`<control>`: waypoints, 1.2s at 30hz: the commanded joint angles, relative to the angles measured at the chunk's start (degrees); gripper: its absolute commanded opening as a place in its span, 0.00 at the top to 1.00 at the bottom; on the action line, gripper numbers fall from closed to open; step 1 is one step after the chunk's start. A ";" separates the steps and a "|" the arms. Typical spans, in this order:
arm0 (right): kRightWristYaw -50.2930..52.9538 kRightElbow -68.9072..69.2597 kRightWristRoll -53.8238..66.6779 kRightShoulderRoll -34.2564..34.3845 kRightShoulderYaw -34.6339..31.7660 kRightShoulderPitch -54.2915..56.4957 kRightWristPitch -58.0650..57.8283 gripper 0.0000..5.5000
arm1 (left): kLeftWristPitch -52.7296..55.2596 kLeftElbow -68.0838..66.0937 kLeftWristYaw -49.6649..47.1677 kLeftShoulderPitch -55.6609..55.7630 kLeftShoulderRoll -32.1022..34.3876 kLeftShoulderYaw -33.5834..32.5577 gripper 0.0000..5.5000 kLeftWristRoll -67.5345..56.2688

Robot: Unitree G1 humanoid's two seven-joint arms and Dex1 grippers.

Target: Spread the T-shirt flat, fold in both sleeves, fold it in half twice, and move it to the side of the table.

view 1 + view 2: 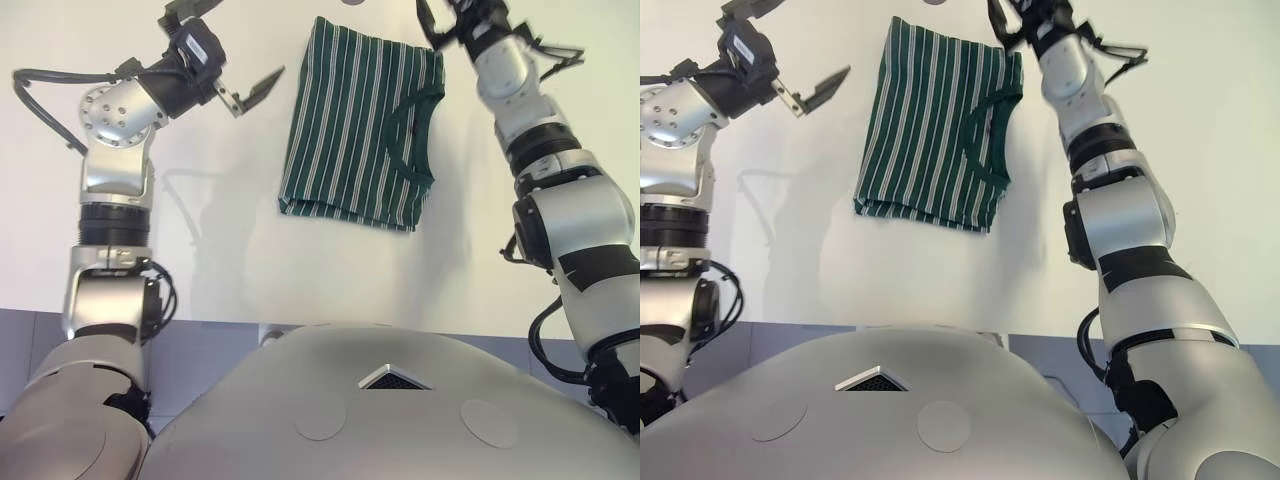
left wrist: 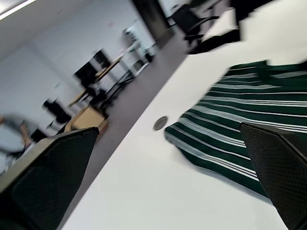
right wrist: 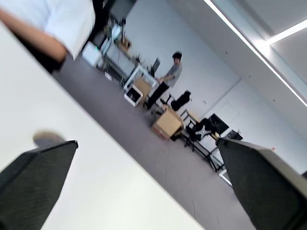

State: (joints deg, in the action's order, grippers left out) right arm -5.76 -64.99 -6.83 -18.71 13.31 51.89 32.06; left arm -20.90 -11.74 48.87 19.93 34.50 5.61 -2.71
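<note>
L gripper [image 1: 250, 37], a black two-finger claw on a silver arm, hangs over the white tabletop [image 1: 200, 250] in the head view. Fingers spread wide, nothing btwn them. It sits left of the dark-green, white-striped fabric T-shirt [image 1: 360, 125], apart from it. T-shirt lies folded into a rough rectangle near table centre, collar up on its right half, layered edges at the near end. R gripper [image 1: 447, 20], same black type, is by the shirt's far right corner, partly cut off by the frame top; can't tell from here if it touches cloth.

L wrist view: both black textured fingers [image 2: 53, 177] wide apart, holding nothing. T-shirt flat on the table beyond them, w/ a small grey round disc [image 2: 160, 123] on the table just beside its edge.

R wrist view: R gripper [image 3: 146, 143] fully spread, empty. White table under it, blurred grey disc near one finger.
</note>
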 commanded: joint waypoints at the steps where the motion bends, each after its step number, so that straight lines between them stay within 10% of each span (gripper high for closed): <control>1: -42.54 45.15 26.53 -13.05 4.72 -18.06 -22.15 0.02 | -12.36 10.62 15.82 -6.67 16.97 5.74 0.03 4.35; 5: -59.81 82.36 43.19 -35.19 8.28 -38.19 -36.96 0.02 | -14.58 19.30 23.10 -16.40 27.26 3.35 0.03 -0.95; 13: -60.60 96.04 39.99 -43.33 3.96 -59.80 -40.31 0.02 | -16.80 20.10 15.03 -27.24 19.17 6.52 0.03 6.45; 20: -57.34 92.25 27.41 -39.64 4.52 -60.68 -38.80 0.02 | -23.71 11.49 0.90 -24.09 10.32 11.07 0.03 23.10; 36: -50.94 76.13 5.24 -33.31 8.61 -58.59 -26.24 0.09 | -30.70 -3.94 -9.40 -17.93 15.78 15.41 0.02 32.50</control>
State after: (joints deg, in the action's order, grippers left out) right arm -56.96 13.53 2.94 -52.55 19.99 -4.91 7.19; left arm -53.36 -10.50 37.02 3.74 47.44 17.93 21.03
